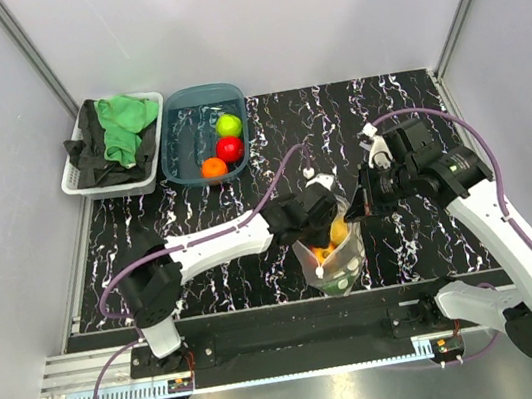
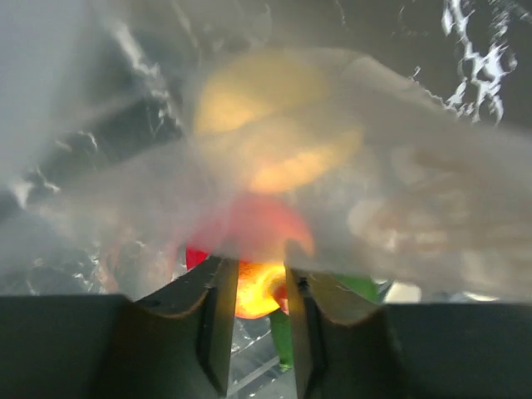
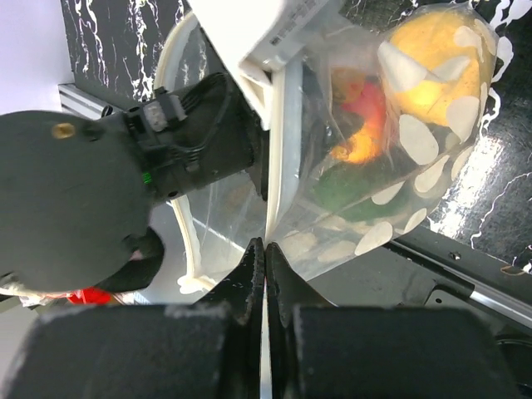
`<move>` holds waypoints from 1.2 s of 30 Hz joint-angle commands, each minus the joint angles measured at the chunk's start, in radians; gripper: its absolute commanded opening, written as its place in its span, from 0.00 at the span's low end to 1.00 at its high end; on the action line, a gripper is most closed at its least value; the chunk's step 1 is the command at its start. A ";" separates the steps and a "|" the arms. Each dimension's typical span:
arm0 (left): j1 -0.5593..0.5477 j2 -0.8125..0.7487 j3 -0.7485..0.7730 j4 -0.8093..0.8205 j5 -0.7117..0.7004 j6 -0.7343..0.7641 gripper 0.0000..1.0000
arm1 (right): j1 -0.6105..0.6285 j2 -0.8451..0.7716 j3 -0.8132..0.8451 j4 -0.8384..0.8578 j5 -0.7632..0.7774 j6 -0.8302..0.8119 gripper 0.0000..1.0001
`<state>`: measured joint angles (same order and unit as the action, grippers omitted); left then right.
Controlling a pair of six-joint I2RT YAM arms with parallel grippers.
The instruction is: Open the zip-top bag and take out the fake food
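The dotted zip-top bag (image 1: 340,267) (image 3: 416,179) stands near the table's front edge, its mouth held open. My left gripper (image 1: 318,222) (image 2: 259,268) reaches into it from the left. Its jaws stand partly apart, and a peach-red fake fruit (image 2: 256,291) shows just beyond their tips. Through the film I see a yellow fruit (image 2: 274,125) (image 3: 432,58) and a dark green one (image 3: 349,187). My right gripper (image 1: 361,210) (image 3: 264,248) is shut on the bag's white rim at its right side. Lime green (image 1: 228,124), red (image 1: 229,149) and orange (image 1: 213,167) fruits lie in the teal tub.
The teal tub (image 1: 183,121) stands at the back, left of centre. Beside it is a white basket (image 1: 76,181) holding green and black cloths (image 1: 119,132). Grey walls close in both sides, and a metal rail runs along the near edge.
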<state>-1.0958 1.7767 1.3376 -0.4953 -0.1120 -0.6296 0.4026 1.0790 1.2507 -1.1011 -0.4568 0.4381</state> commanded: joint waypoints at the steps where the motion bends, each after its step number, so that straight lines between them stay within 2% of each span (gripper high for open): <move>1: -0.003 -0.028 -0.052 0.067 0.044 0.010 0.41 | -0.005 -0.030 -0.007 0.001 0.001 -0.019 0.00; 4: -0.013 -0.033 -0.070 0.075 0.046 0.013 0.56 | -0.005 -0.033 -0.013 -0.003 0.000 -0.019 0.00; 8: -0.021 -0.019 -0.078 0.072 0.046 0.005 0.68 | -0.005 -0.037 -0.020 -0.002 -0.003 -0.021 0.00; 12: -0.033 -0.017 -0.077 0.061 0.034 0.007 0.86 | -0.005 -0.044 -0.030 0.000 -0.005 -0.021 0.00; 14: -0.036 -0.008 -0.074 0.035 0.034 0.004 0.89 | -0.005 -0.048 -0.034 0.000 -0.005 -0.021 0.00; 18: -0.042 0.007 -0.087 0.017 0.018 -0.004 0.89 | -0.005 -0.051 -0.037 0.000 0.004 -0.022 0.00; 29: -0.053 0.053 -0.103 0.008 -0.054 0.010 0.74 | -0.005 -0.057 -0.042 -0.002 0.003 -0.030 0.00; 30: -0.055 0.049 -0.104 0.009 -0.061 0.010 0.66 | -0.005 -0.056 -0.040 -0.003 0.003 -0.030 0.00; 33: -0.072 0.017 -0.098 0.009 -0.087 0.030 0.50 | -0.005 -0.062 -0.037 -0.005 0.006 -0.036 0.00; 34: -0.076 0.004 -0.089 0.008 -0.087 0.037 0.38 | -0.005 -0.065 -0.040 -0.005 0.007 -0.035 0.00; 36: -0.078 -0.031 -0.077 0.008 -0.083 0.048 0.29 | -0.007 -0.065 -0.043 -0.006 0.004 -0.035 0.00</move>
<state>-1.1606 1.8076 1.2495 -0.4736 -0.1497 -0.6201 0.4026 1.0370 1.2034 -1.1053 -0.4541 0.4221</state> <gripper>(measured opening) 0.750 0.009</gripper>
